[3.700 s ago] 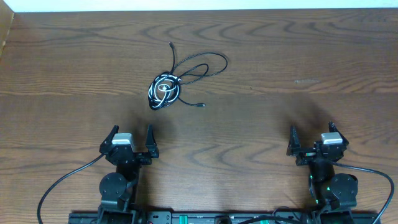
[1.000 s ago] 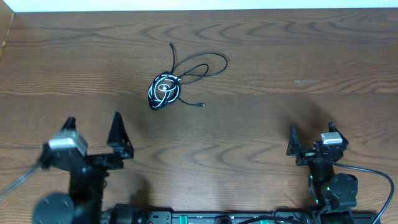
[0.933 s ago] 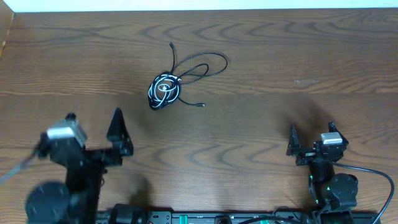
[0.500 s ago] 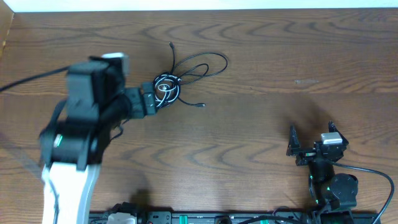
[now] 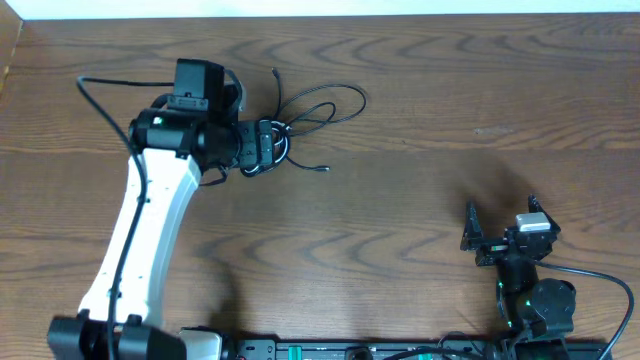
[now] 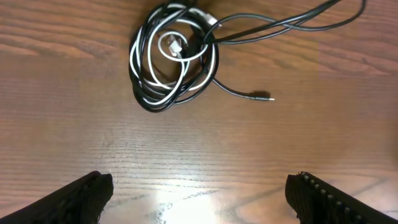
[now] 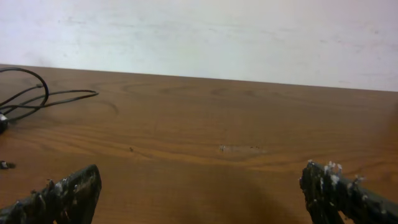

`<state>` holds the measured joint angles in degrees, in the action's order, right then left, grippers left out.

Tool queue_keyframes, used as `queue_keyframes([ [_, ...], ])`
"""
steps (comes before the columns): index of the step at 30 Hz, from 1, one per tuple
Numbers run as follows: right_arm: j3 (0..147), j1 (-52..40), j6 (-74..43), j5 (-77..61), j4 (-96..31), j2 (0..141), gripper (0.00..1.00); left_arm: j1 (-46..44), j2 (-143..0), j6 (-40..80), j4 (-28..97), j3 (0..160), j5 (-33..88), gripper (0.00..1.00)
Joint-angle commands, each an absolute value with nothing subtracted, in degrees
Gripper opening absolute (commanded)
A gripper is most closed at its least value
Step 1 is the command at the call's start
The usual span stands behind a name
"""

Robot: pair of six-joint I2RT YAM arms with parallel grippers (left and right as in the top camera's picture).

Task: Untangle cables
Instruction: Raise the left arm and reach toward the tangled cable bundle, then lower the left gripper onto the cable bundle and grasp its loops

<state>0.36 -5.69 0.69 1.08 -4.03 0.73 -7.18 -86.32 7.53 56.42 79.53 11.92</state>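
At the near edge of the surface point(image 5: 400, 210), the right arm point(image 5: 520, 248) is seen folded low, its jaws spread wide with nothing between them. Farther out, the left arm point(image 5: 150, 215) is stretched over the cables point(image 6: 140, 68), its jaws likewise spread and empty. The cables are wound into a black-and-white coil, from which black loops are trailed toward the far right. One plug end point(image 6: 264, 98) is laid just beside the coil.

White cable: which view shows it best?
Left wrist: the white cable lies unobstructed, coiled among black cables. Overhead, the left gripper largely covers the coil. Right wrist shows only black cables at its left edge.
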Motion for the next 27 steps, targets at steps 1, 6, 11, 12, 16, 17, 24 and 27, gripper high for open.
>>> queue_keyframes([
  [1,0.3,-5.4,1.3,1.1,-4.3,0.4,0.99,-7.3,-88.4,9.8,55.8,80.1,12.0,0.95],
  [6,0.3,-5.4,1.3,1.1,-4.3,0.4,0.99,-7.2,-88.3,15.6,53.3,80.1,7.6,0.95],
  [11,0.3,-5.4,1.3,1.1,-4.3,0.4,0.99,-4.9,-88.1,17.8,51.8,80.1,7.4,0.95],
  [12,0.3,-5.4,1.3,1.1,-4.3,0.4,0.99,-4.3,-88.1,18.2,51.5,80.1,7.4,0.95],
  [16,0.3,-5.4,1.3,1.1,-4.3,0.4,0.99,-0.9,-88.1,18.8,50.5,80.1,7.2,0.95],
  [17,0.3,-5.4,1.3,1.1,-4.3,0.4,0.99,0.0,-88.1,19.2,50.5,80.1,6.9,0.95],
  [24,0.3,-5.4,1.3,1.1,-4.3,0.4,0.99,5.1,-88.1,20.5,50.1,80.1,6.8,0.95],
  [27,0.3,-5.4,1.3,1.1,-4.3,0.4,0.99,5.5,-88.1,20.4,50.0,80.1,6.8,0.95],
])
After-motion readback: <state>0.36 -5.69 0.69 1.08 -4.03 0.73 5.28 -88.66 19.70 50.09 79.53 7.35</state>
